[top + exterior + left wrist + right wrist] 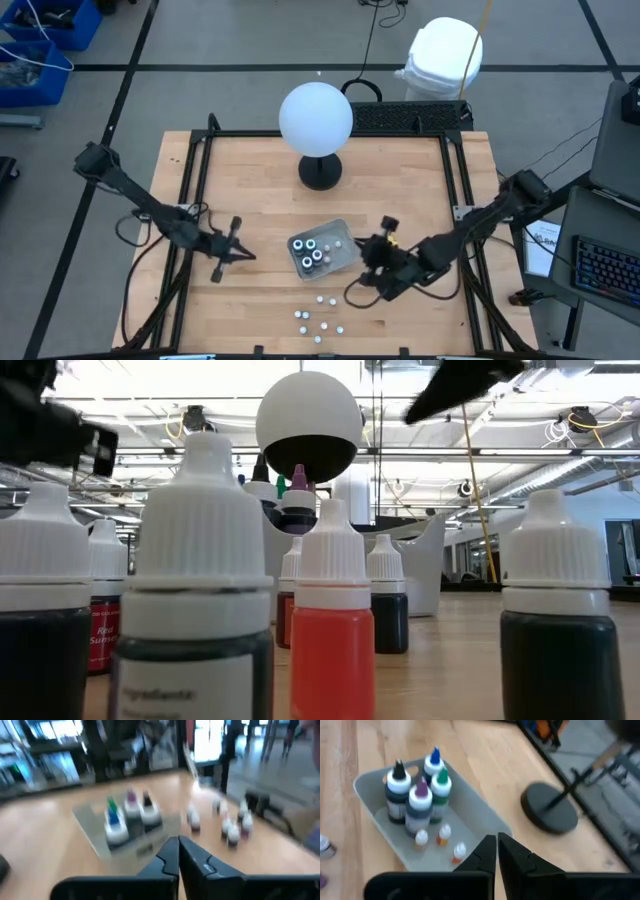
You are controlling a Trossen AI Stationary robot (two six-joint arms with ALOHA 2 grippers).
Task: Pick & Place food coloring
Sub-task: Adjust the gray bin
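Note:
A shallow grey tray (pixel 336 262) lies at the table's middle. In it stand several larger food coloring bottles (pixel 420 802) with black, purple, green and blue tips, and three small white-capped ones (pixel 442 834). More small bottles (pixel 320 312) stand upright on the wood nearer the front edge and fill the low view (pixel 332 620). My right gripper (pixel 496 845) hangs shut and holds nothing above the tray's right side (pixel 368 258). My left gripper (pixel 178 849) is shut and holds nothing, left of the tray (pixel 240 252), pointing toward it.
A big white globe (pixel 316 118) on a round black base (pixel 549 810) stands behind the tray. A black frame (pixel 195 190) runs along the table's sides. Bare wood lies between the left gripper and the tray.

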